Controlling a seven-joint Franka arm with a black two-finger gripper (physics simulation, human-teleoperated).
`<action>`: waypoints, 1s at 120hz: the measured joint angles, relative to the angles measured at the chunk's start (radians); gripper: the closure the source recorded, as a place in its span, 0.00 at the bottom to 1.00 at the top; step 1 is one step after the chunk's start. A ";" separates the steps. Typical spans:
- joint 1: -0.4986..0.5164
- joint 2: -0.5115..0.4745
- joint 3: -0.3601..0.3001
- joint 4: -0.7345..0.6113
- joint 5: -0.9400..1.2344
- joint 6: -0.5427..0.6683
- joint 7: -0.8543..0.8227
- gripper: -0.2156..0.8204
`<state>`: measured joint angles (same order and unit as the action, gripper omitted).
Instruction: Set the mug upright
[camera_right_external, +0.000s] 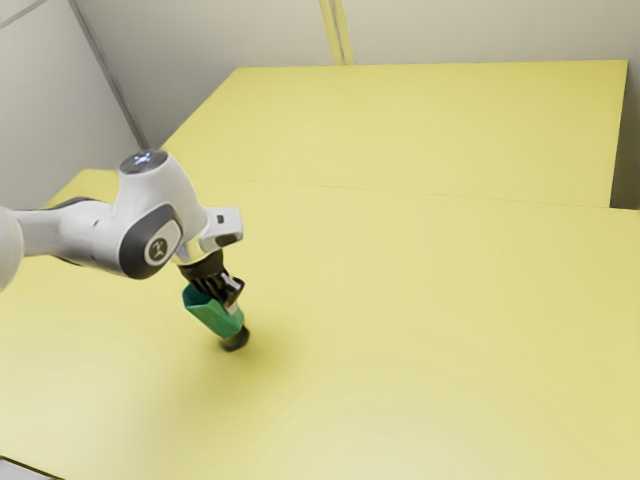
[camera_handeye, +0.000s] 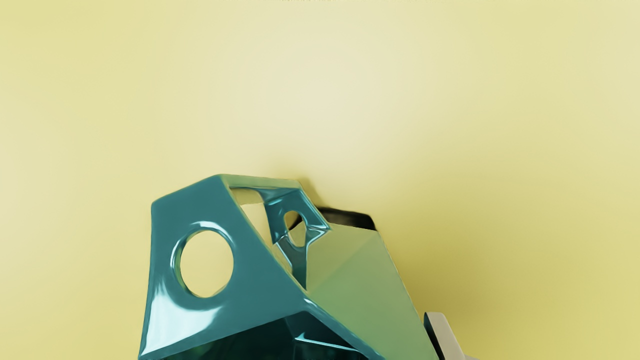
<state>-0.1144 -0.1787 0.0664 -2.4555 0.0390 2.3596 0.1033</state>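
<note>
In the exterior view's left half, toward the near part of a broad yellow table (camera_right_external: 430, 330): a green, sharp-faceted mug (camera_right_external: 214, 313), tilted rather than upright, dark-based end lower and toward the exterior view's right, directly below the black gripper (camera_right_external: 230, 294). The gripper is closed on the mug. In the wrist view, close by the gripper: glossy teal panels with oval holes, a paler green side and part of a dark, hollow mouth.
</note>
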 joint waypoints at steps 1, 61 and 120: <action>0.000 0.001 0.000 0.000 0.001 0.002 -0.002 0.96; -0.006 0.057 -0.010 -0.001 0.050 0.092 -0.114 0.96; -0.012 0.093 -0.012 -0.001 0.051 0.103 -0.167 0.96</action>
<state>-0.1264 -0.0859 0.0547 -2.4562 0.0900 2.4629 -0.0634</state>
